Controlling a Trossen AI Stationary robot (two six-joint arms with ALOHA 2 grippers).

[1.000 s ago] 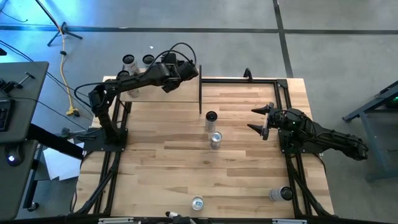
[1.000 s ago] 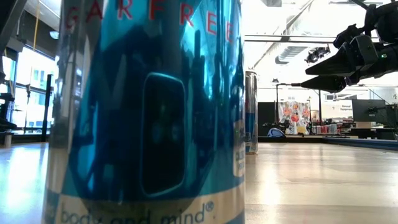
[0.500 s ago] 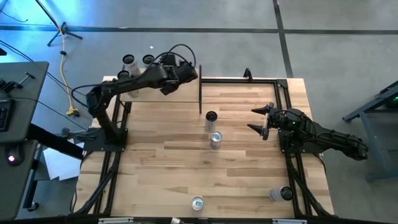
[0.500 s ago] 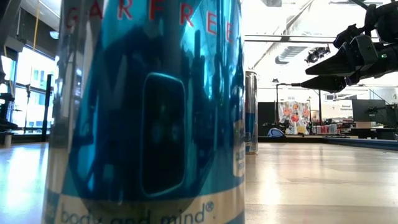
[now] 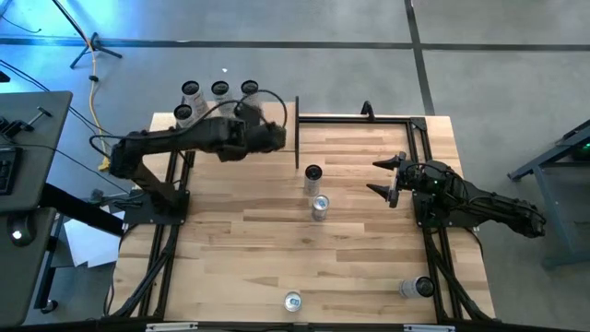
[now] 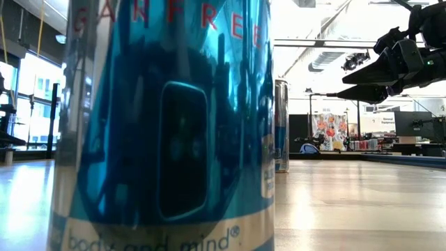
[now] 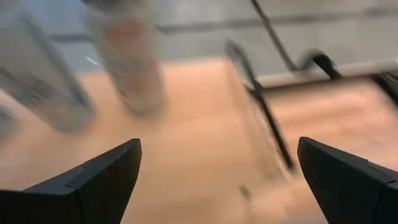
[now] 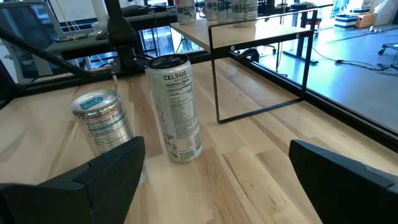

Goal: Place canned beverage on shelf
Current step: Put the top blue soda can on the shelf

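Overhead, four cans (image 5: 219, 88) stand on the shelf (image 5: 221, 138) at upper left; four more sit on the table (image 5: 258, 249). Left gripper (image 5: 277, 138), empty with fingers apart, hangs at the shelf's right edge. Right gripper (image 5: 387, 179) waits spread wide, centre-right, beside bare planks.

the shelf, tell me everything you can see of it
The shelf is a pale, smooth wooden board on thin black metal posts, raised over the table's far left corner. Three cans stand upright along its far edge, a fourth nearer the front at the left. The open left gripper hangs over its right end, touching nothing.
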